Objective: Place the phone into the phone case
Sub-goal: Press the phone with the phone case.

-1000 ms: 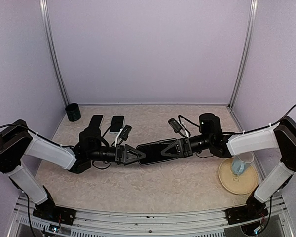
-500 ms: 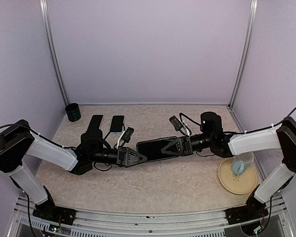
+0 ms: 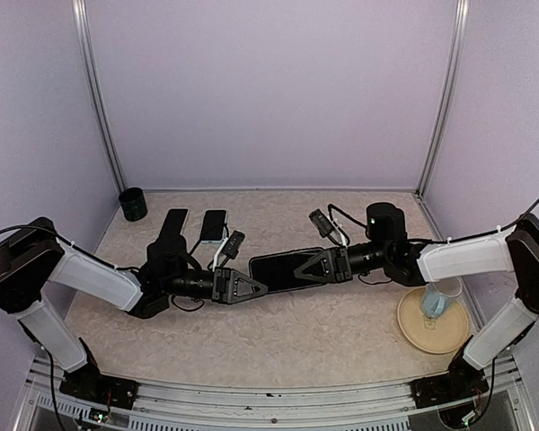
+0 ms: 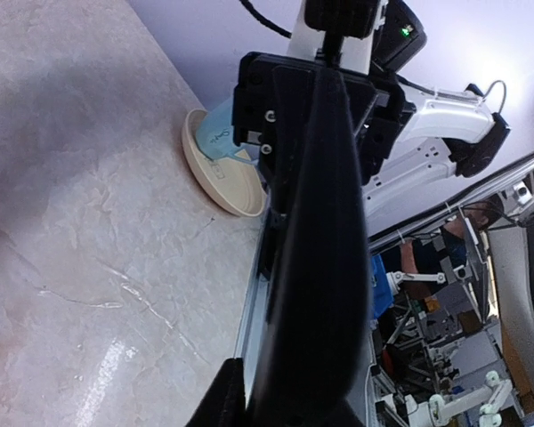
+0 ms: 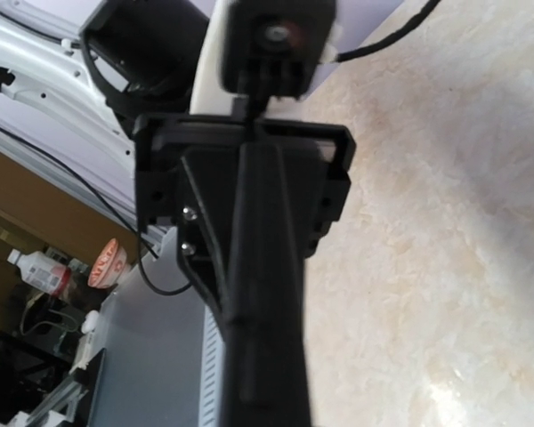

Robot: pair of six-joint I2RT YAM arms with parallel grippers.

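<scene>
Looking down from the top camera, I see both arms reaching in well above the table (image 3: 278, 350) and meeting end to end, well left of the plate (image 3: 410, 329). The phone (image 3: 278, 269) spans the gap between them, on edge, wide face toward the top camera, long axis pointing toward the plate. I can't tell if a case is already on it.

The left gripper (image 3: 248, 286) is on the phone's end farther from the plate. In the left wrist view the slab runs edge-on straight out from between its fingers, jaws pinched onto it. The right gripper (image 3: 313, 267) is clamped on the plate-side end, jaws nearly together on the thin edge, and its wrist view shows the same edge-on slab.

A pale blue cup (image 3: 436, 301) stands on the plate. Far left of the plate, toward the back, two flat dark slabs (image 3: 173, 223) lie side by side; phones or cases, I can't tell. A black cup (image 3: 133, 204) sits farther left still, in the back corner.
</scene>
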